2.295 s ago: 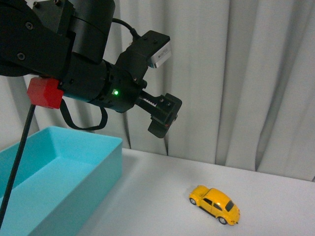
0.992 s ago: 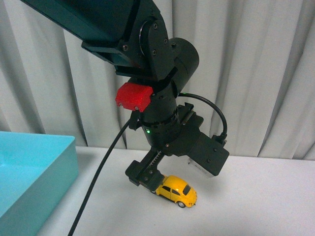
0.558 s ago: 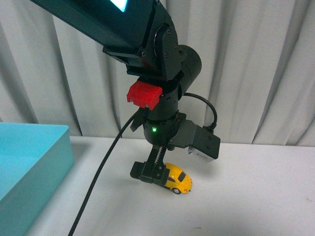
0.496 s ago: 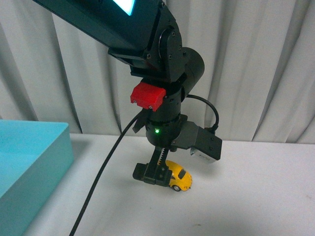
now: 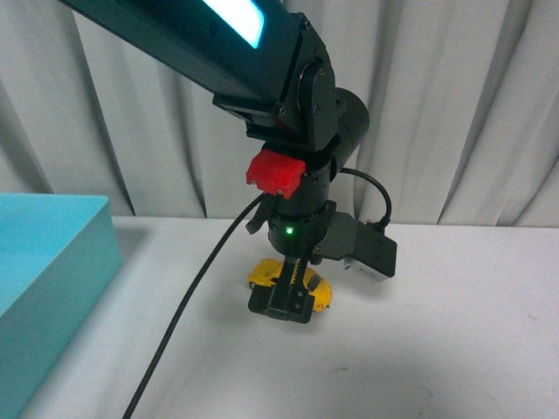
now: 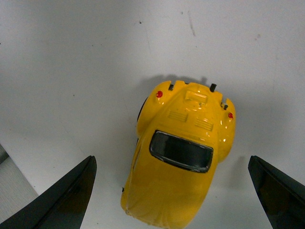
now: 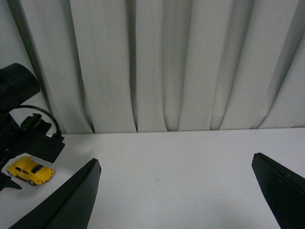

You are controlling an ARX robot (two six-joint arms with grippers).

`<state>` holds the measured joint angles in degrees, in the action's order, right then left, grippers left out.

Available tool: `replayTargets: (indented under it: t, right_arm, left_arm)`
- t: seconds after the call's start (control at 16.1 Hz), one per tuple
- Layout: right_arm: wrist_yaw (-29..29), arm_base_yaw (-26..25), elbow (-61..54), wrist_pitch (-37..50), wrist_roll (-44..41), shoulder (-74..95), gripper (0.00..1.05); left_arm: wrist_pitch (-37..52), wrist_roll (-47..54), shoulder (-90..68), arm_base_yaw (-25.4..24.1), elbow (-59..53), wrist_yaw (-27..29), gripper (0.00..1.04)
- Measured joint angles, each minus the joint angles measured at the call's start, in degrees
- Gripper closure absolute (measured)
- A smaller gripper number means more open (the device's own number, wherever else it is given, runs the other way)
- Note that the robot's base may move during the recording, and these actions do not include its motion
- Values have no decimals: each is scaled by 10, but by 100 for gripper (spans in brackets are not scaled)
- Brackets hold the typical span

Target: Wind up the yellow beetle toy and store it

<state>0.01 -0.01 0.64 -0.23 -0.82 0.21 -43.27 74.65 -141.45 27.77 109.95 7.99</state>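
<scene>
The yellow beetle toy [image 5: 262,274] stands on its wheels on the white table, mostly hidden behind my left gripper [image 5: 282,307] in the front view. That gripper points straight down and is open, low over the toy. In the left wrist view the yellow beetle toy [image 6: 183,162] lies between the two dark fingers [image 6: 66,200], which stand wide apart and clear of its sides; the left gripper [image 6: 170,158] holds nothing. My right gripper [image 7: 175,157] is open and empty over bare table, with the toy [image 7: 31,172] far off to one side.
A light blue bin [image 5: 52,279] stands at the left of the table. A black cable [image 5: 188,323] hangs from the left arm down toward the front edge. Grey curtains [image 5: 472,113] close the back. The left arm [image 7: 19,129] shows beside the toy in the right wrist view.
The left arm swung from above the bin over to the toy and came down; its open fingers now straddle the car. The toy has stayed on the table.
</scene>
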Motion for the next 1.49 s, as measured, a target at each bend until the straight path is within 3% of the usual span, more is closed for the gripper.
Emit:
replayTargets:
  t: [0.19, 0.43, 0.68, 0.99, 1.18, 1.36, 1.49]
  right_arm:
    - [0, 0, 0, 0, 0, 0, 7]
    - [0, 0, 0, 0, 0, 0, 7]
    - [0, 0, 0, 0, 0, 0, 7]
    - [0, 0, 0, 0, 0, 0, 7]
    - [0, 0, 0, 0, 0, 0, 7]
    - [0, 0, 0, 0, 0, 0, 7]
    - [0, 0, 0, 0, 0, 0, 7]
  left_arm:
    - [-1, -8, -10, 0, 12, 0, 40]
    - [-1, -7, -12, -2, 20, 0, 63]
    - [-20, 29, -12, 0, 32, -14, 64]
    - [-62, 159, 16, -6, 83, -68, 65]
    - [-56, 91, 111, -46, 69, -108, 65]
    - [22, -33, 205, -121, 31, -75, 65]
    - [-22, -99, 204, -169, 56, -68, 65]
